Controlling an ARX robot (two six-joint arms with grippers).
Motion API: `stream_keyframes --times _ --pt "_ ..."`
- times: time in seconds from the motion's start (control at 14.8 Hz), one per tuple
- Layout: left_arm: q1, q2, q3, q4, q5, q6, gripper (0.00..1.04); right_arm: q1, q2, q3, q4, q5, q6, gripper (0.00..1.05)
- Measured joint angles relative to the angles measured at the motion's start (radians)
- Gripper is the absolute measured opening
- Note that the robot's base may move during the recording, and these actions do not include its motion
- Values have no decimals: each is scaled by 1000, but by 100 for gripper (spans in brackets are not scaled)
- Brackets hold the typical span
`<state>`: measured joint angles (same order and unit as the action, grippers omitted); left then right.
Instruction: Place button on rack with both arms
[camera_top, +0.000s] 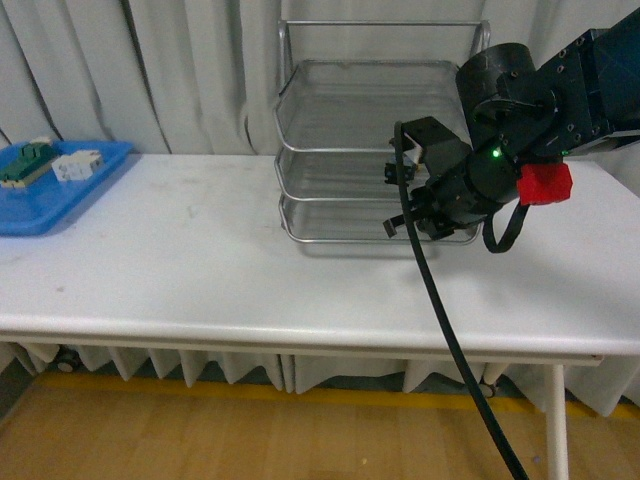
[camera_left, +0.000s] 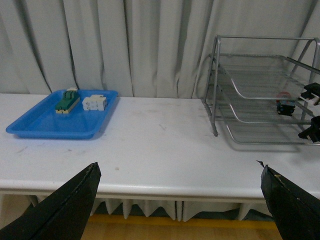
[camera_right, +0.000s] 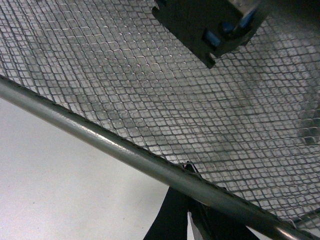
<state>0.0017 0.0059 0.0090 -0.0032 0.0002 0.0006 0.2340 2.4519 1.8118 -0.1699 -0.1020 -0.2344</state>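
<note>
Button (camera_left: 286, 107) lying on the mesh of the middle tier of the rack (camera_left: 260, 80), toward its right side; black and blue body seen close over the wire in the right wrist view (camera_right: 210, 25), red cap only a sliver from the left wrist view. Right claw (camera_top: 392, 198) at the near edge of that same tier, reaching in from the right, released: fingers (camera_left: 312, 94) apart, one above and one below the tier's front rail, clear of the button and just right of it. Left claw (camera_left: 180, 200) held high above the table (camera_top: 200, 270), also released, tips spread wide, nothing between them. Rack at the far middle of the table. Far left, well apart, a blue tray (camera_top: 40, 215).
</note>
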Motion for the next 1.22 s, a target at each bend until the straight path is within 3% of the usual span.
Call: stream_keyframes --times 0.68,1.22 --pt "0 0 0 0 0 0 98 -11 30 49 29 26 -24 2" --pt "0 0 0 0 0 0 98 54 -341 -386 197 -8 -2 2"
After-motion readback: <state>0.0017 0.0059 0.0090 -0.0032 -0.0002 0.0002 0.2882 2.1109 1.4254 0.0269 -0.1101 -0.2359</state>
